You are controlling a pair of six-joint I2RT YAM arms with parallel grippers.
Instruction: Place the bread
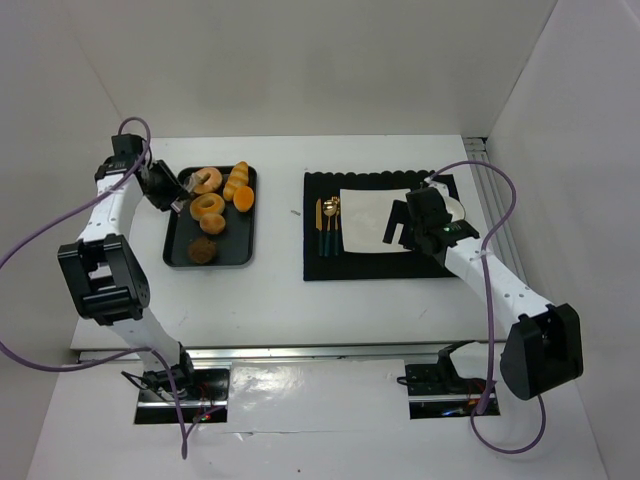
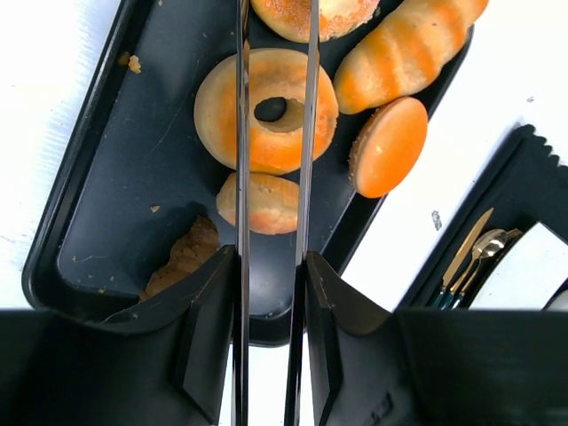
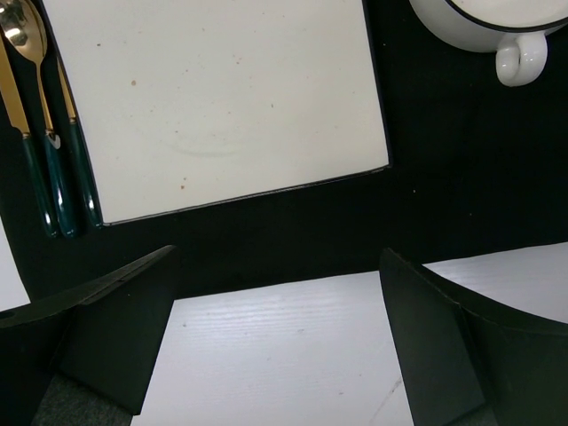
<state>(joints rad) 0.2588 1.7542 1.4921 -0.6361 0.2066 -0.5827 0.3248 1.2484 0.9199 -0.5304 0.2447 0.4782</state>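
Two golden ring breads lie on the black tray (image 1: pixel 178 250): one at its far end (image 1: pixel 207 180), one behind it nearer me (image 1: pixel 208 206). In the left wrist view the nearer ring (image 2: pixel 266 111) lies under the tong blades and the far ring (image 2: pixel 302 13) is cut off at the top edge. My left gripper (image 1: pixel 165 190) (image 2: pixel 269 266) is shut on thin metal tongs (image 2: pixel 241 133), whose two blades run over the nearer ring; their tips are out of view. My right gripper (image 1: pixel 400 222) (image 3: pixel 280 302) is open and empty over the front edge of the black placemat (image 3: pixel 266 231).
The tray (image 2: pixel 133 177) also holds an elongated roll (image 2: pixel 408 49), an orange disc (image 2: pixel 388 146), a small bun (image 2: pixel 266 202) and a brown lump (image 2: pixel 182 257). The placemat (image 1: pixel 320 262) carries a white square plate (image 1: pixel 375 220), cutlery (image 1: pixel 328 225) and a white cup (image 3: pixel 497 27).
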